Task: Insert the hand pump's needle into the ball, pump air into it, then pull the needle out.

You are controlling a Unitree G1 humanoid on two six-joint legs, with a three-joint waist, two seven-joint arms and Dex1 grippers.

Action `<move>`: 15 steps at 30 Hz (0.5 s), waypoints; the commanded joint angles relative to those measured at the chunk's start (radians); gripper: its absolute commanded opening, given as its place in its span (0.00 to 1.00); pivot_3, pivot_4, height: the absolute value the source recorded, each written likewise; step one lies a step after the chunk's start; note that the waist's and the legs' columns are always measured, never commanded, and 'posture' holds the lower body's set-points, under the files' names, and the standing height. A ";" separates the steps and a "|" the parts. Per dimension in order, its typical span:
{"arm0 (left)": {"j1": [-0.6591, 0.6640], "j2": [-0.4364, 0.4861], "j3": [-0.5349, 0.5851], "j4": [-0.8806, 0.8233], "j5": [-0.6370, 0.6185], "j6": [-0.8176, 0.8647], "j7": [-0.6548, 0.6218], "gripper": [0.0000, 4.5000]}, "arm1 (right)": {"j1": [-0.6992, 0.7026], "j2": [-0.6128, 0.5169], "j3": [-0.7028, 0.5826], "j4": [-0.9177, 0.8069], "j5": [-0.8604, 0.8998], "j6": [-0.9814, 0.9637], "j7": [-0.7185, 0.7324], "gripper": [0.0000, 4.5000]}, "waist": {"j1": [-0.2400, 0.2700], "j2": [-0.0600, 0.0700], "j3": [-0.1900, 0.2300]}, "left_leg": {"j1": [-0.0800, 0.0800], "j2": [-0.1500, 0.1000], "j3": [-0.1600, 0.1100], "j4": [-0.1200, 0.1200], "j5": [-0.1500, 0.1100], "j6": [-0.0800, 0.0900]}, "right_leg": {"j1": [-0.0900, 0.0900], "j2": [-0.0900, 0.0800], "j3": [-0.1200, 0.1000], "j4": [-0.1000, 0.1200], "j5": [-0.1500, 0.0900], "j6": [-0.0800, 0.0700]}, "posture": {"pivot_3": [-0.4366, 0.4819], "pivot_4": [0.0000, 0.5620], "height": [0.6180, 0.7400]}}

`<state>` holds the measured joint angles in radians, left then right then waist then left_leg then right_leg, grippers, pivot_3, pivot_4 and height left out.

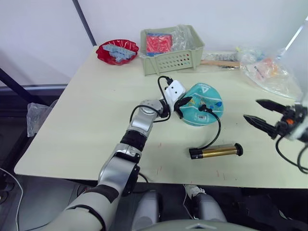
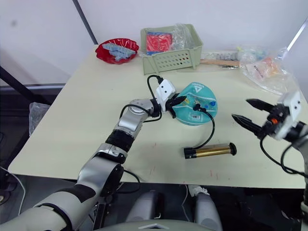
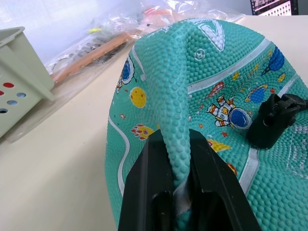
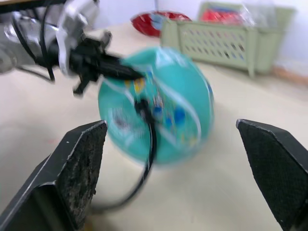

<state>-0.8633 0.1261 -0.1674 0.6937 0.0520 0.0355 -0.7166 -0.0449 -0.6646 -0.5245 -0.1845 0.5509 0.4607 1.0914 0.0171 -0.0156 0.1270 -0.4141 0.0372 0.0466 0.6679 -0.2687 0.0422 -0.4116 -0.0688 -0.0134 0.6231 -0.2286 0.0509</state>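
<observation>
Pinching a fold of the limp ball (image 3: 202, 96), the left jaws (image 3: 179, 159) steady it mid-surface, needle fitting (image 3: 274, 120) seated; the right jaws (image 2: 250, 111), spread empty, must grasp the hand pump (image 1: 216, 151) near the front edge.

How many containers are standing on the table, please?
2. A red bowl stands at the far left corner of the table; a pale green perforated basket stands just right of it. Plastic bags further right may hide others.
</observation>
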 commanded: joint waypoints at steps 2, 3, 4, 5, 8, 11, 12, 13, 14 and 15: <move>0.044 0.005 -0.039 0.038 0.022 0.069 -0.019 0.00 | 0.121 -0.006 -0.108 -0.064 0.060 -0.070 0.029 0.99 | -0.001 0.001 0.001 | 0.000 0.000 0.000 0.001 0.000 0.000 | 0.000 0.000 0.000 0.000 0.000 0.000 | 0.48 0.27 0.98; 0.043 0.006 -0.038 0.035 0.020 0.073 -0.023 0.00 | 0.153 -0.006 -0.118 -0.070 0.065 -0.080 0.033 0.99 | -0.002 0.001 0.001 | 0.000 0.000 0.000 0.001 0.000 0.000 | 0.000 0.000 0.000 0.000 0.000 0.000 | 0.48 0.27 0.98; 0.043 0.005 -0.037 0.031 0.017 0.077 -0.027 0.00 | 0.184 -0.005 -0.128 -0.076 0.072 -0.089 0.038 0.99 | -0.002 0.001 0.001 | 0.000 0.000 0.000 0.001 0.000 0.000 | 0.000 0.001 0.000 0.000 0.000 0.000 | 0.48 0.27 0.98; 0.042 0.004 -0.035 0.028 0.012 0.082 -0.031 0.00 | 0.211 -0.002 -0.136 -0.080 0.077 -0.103 0.042 0.99 | -0.002 0.001 0.001 | 0.000 0.000 0.000 0.001 0.000 0.000 | 0.000 0.001 0.000 0.000 0.000 0.000 | 0.48 0.27 0.98; 0.039 0.004 -0.031 0.013 0.001 0.094 -0.039 0.00 | 0.301 0.019 -0.162 -0.078 0.083 -0.183 0.080 0.99 | -0.001 0.001 0.001 | 0.000 0.000 0.000 0.001 0.000 0.000 | 0.000 0.001 0.000 0.000 -0.001 0.001 | 0.48 0.27 0.98; 0.035 0.003 -0.028 0.000 -0.013 0.103 -0.054 0.23 | 0.352 0.042 -0.182 -0.042 0.086 -0.277 0.118 1.00 | -0.002 0.001 0.002 | 0.000 0.000 0.000 0.001 0.000 0.000 | 0.000 0.002 0.001 0.000 -0.001 0.002 | 0.48 0.27 0.98; 0.033 0.004 -0.028 -0.008 -0.015 0.101 -0.058 0.30 | 0.363 0.046 -0.186 -0.031 0.091 -0.299 0.131 1.00 | -0.002 0.002 0.003 | 0.000 0.000 0.000 0.001 0.000 0.000 | 0.000 0.002 0.001 0.000 -0.001 0.002 | 0.48 0.27 0.98; 0.032 0.003 -0.023 -0.019 -0.021 0.103 -0.059 0.33 | 0.372 0.048 -0.187 -0.023 0.094 -0.313 0.138 1.00 | 0.000 0.002 0.004 | 0.000 0.000 0.000 0.001 0.000 0.000 | 0.000 0.002 0.001 0.000 -0.001 0.002 | 0.48 0.27 0.98; 0.031 0.004 -0.019 -0.035 -0.028 0.111 -0.061 0.46 | 0.382 0.050 -0.188 -0.019 0.097 -0.327 0.146 1.00 | 0.001 0.002 0.004 | 0.000 0.000 0.000 0.001 0.000 0.000 | 0.000 0.002 0.001 0.000 -0.001 0.002 | 0.48 0.27 0.98; 0.030 0.006 -0.017 -0.048 -0.032 0.117 -0.063 0.56 | 0.391 0.050 -0.187 -0.015 0.100 -0.339 0.152 1.00 | 0.001 0.002 0.005 | 0.000 0.000 -0.001 0.001 0.000 0.000 | 0.000 0.002 0.001 0.000 -0.001 0.002 | 0.48 0.27 0.98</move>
<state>-0.8586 0.1372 -0.1622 0.6493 0.0201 0.1191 -0.7530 0.3351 -0.6141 -0.6755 -0.1942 0.6275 0.1651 1.2241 0.0182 -0.0138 0.1318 -0.4143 0.0369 0.0458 0.6687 -0.2687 0.0421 -0.4113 -0.0666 -0.0123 0.6235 -0.2298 0.0527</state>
